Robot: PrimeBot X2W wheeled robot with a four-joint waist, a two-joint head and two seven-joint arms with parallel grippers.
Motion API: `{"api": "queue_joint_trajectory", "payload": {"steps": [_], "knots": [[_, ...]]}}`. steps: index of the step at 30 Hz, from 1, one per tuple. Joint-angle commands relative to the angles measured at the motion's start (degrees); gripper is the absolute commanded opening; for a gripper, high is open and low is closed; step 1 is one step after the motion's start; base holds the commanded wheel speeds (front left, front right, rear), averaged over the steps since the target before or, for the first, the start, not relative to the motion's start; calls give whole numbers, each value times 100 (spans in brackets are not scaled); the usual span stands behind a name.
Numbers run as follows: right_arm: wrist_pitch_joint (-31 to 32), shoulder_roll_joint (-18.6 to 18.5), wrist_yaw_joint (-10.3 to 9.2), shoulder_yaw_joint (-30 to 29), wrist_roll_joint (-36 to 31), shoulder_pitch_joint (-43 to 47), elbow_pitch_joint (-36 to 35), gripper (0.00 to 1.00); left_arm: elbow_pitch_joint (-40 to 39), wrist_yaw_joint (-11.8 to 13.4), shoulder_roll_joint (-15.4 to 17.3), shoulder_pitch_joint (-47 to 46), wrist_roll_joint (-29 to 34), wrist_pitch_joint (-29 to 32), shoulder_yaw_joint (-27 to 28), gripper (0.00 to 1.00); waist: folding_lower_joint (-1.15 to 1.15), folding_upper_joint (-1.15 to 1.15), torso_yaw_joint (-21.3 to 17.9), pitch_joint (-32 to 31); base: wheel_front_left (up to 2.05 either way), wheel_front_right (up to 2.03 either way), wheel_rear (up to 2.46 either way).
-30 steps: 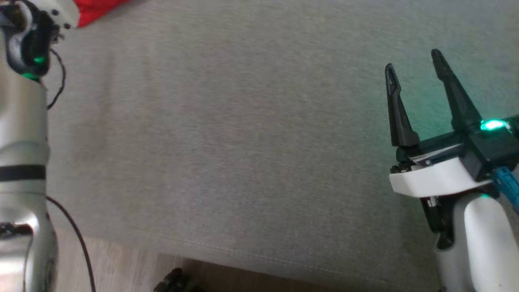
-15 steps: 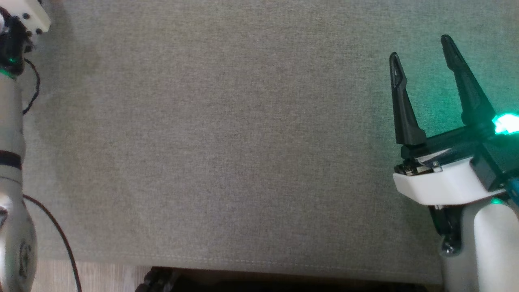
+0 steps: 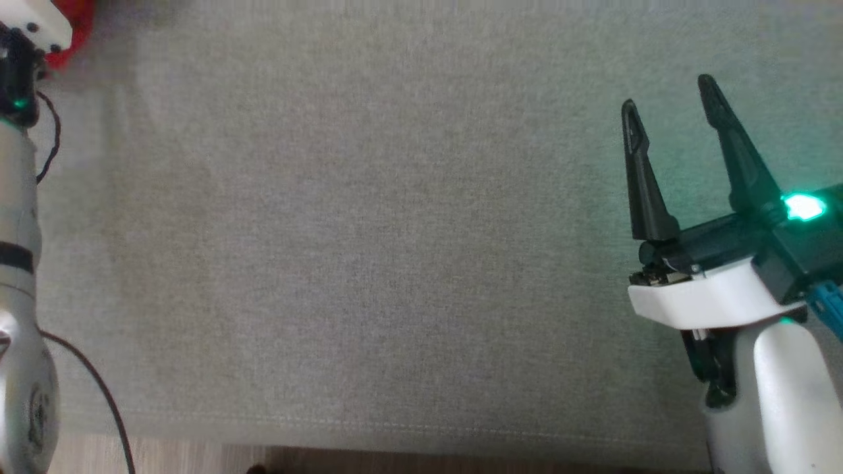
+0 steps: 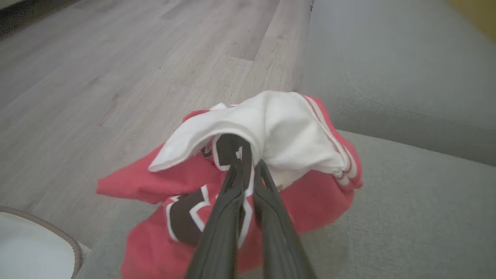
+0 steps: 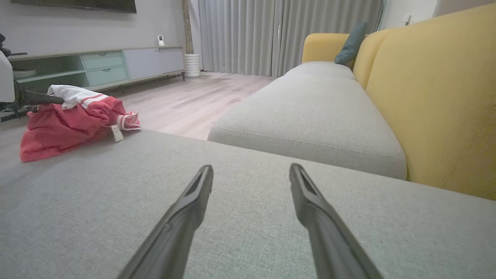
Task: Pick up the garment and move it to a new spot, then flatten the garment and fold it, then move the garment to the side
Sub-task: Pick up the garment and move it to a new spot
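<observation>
A: Quick one, where do we put the garment (image 4: 321, 201)?

B: Bunched at the left corner of the sofa cushion (image 3: 369, 230), right by the edge above the floor (image 4: 116, 58). The left gripper (image 4: 250, 161) has its fingers clenched on it, pinching in under the white fold beside the dark patch.

A: And the right gripper (image 3: 667, 92)?

B: Fingers spread, nothing between them, hovering over bare cushion well apart from the cloth.

A: Step in hand, we call it the pick-up-and-move?

B: We'd judge so, early in the task (nothing flattened or folded yet). To do it well we'd lift until the red lower folds come off the cushion before carrying, else they drag and twist. Then bring it toward the open middle ahead of the right fingers, so both sides can spread it. The pinch seems to hold few layers, so we'd go slow; a jerk could slip it.

A: View differences?

B: Left wrist view gives us the grasp itself and the pattern. In the head view the garment is a red sliver at the top-left corner, and we get how much free cushion there is. Right wrist view shows the heap from the side, lower part seeming to rest on the cushion, a tag (image 5: 115, 133) hanging off it, plus the yellow backrest (image 5: 438, 97).
</observation>
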Motion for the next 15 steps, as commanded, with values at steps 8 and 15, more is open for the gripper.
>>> {"api": "queue_joint_trajectory", "payload": {"steps": [8,15], "knots": [[-317,9,37,43,400,240,296,100,-324,-251,261,-301,54,-194,-236,0,0,0,-200,-1233,0,0,0],[-593,9,37,-165,753,471,706,100,-717,-322,-301,-246,-312,-62,-434,0,0,0,-537,-2052,0,0,0]]}}
